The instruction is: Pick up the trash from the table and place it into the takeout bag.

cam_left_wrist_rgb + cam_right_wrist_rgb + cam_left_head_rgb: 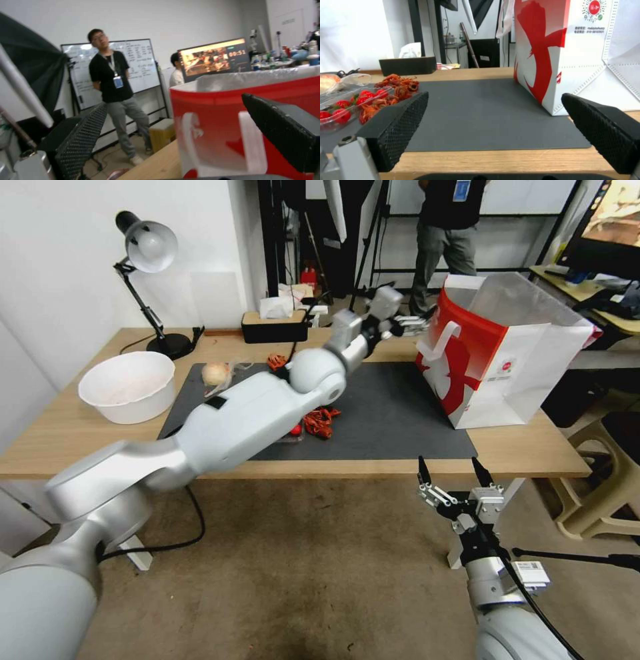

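The takeout bag [513, 360] stands open on the right of the table [67, 437], white with a red side panel [213, 117]. My left gripper [408, 321] hovers beside the top of that panel, open with nothing between its fingers [83, 140]. On the dark mat [393, 420] lies trash: a pale bagged lump [217, 373], curled red scraps [320, 421] and a clear tray with red pieces [340, 110]. More red scraps [276, 361] lie farther back. My right gripper [455, 473] waits open, low in front of the table's front edge, facing the mat [480, 105] and bag [573, 50].
A white bowl [127, 385] sits at the table's left end, with a desk lamp [150, 253] behind it. A black tissue box [275, 327] stands at the back edge. A beige plastic chair [600, 480] is right of the table.
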You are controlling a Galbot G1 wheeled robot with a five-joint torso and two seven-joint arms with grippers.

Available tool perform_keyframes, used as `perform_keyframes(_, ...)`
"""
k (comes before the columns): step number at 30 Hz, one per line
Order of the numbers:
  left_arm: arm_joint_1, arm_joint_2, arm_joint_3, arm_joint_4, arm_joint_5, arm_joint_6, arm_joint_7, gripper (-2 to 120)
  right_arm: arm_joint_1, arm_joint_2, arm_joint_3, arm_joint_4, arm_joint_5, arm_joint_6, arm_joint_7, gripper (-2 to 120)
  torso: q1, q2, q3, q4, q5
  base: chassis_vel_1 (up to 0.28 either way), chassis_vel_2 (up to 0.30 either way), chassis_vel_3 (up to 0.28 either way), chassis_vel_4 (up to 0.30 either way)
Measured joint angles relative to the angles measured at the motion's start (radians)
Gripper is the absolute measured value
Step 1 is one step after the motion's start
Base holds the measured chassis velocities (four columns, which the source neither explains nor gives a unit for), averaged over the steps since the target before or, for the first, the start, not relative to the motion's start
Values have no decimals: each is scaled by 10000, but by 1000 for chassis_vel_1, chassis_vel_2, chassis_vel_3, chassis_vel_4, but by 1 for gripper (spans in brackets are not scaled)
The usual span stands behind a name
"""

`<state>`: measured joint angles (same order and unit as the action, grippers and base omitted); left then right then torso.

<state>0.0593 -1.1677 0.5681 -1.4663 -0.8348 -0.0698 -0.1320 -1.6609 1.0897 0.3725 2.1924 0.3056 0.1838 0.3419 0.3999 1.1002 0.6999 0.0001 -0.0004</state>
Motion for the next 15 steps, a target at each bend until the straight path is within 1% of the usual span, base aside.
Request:
perform_keyframes(1, 191, 252, -125, -228, 11, 28, -18, 100, -16, 5, -6, 2, -12, 2, -5, 100, 0, 0, 0, 1, 1, 0, 0, 0, 0)
perform_keyframes(2, 191, 252, -125, -228, 11, 28, -18, 100, -16, 5, -6, 2, -12, 2, -5, 100, 0, 0, 0, 1, 1, 0, 0, 0, 0)
perform_keyframes(4, 898, 1020, -574, -793, 144, 25, -19, 100, -29, 29, -34, 4, -44, 7, -12, 100, 0, 0, 0, -2, 1, 0, 0, 0, 0)
perform_keyframes(5, 898, 1020, -574, -793, 144, 25, -19, 100, -29, 29, -34, 4, -44, 7, -12, 100, 0, 0, 0, -2, 1, 0, 0, 0, 0)
perform_keyframes(7, 1599, 1537, -1042, -1218, 236, 20, -87, 100, -28, 41, -46, 4, -63, 8, -17, 100, 0, 0, 0, 3, 0, 0, 0, 0, 0)
perform_keyframes(8, 2017, 1787, -1350, -1427, 408, -13, -155, 100, -23, 55, -44, 5, -63, 7, -17, 100, 0, 0, 0, 1, -1, 0, 0, 0, 0)
perform_keyframes(9, 2017, 1787, -1350, -1427, 408, -13, -155, 100, -23, 55, -44, 5, -63, 7, -17, 100, 0, 0, 0, 1, -1, 0, 0, 0, 0)
perform_keyframes(11, 2676, 2097, -1835, -1698, 772, -76, -313, 100, 5, 75, -36, 17, -63, -4, -12, 100, 0, 0, -1, -1, 3, 0, 0, 0, 0)
perform_keyframes(12, 3283, 2285, -2335, -1933, 1094, -86, -563, 100, 23, 87, -34, 37, -64, -18, -3, 100, 0, 0, 0, -1, 0, 0, 0, 0, 0)
perform_keyframes(13, 3283, 2285, -2335, -1933, 1094, -86, -563, 100, 23, 87, -34, 37, -64, -18, -3, 100, 0, 0, 0, -1, 0, 0, 0, 0, 0)
perform_keyframes(14, 3821, 2427, -2845, -2199, 1370, -21, -851, 100, 31, 89, -34, 52, -63, -32, 2, 100, 1, -1, 0, -1, -1, 0, 0, 0, 0)
perform_keyframes(15, 3868, 2438, -2888, -2224, 1392, -13, -870, 100, 31, 89, -33, 53, -63, -33, 3, 100, 1, -2, 0, -1, -1, 0, 0, 0, 0)
